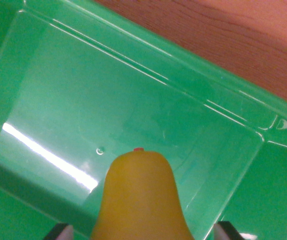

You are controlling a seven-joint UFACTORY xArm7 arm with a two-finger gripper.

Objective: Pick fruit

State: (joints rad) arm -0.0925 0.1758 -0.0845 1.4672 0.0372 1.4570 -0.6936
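Wrist view, claw (142,235) clamped on yellow pear (140,200), above green bin (133,100), wooden table (233,40) behind

Gripper (141,231) at near edge, grey fingertips (58,232) spread at either side, closed on yellow fruit (140,200)

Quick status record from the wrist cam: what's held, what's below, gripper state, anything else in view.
held: yellow fruit, pear-like, small red tip, between the gripper fingers
gripper: only finger tips show at the bottom edge, either side of the fruit; looks shut on it
below: green bin, nothing else visible in it
bin layout: a side wall on the wrist view's right
fruit contact with bin: cannot tell
background: wood table, top right
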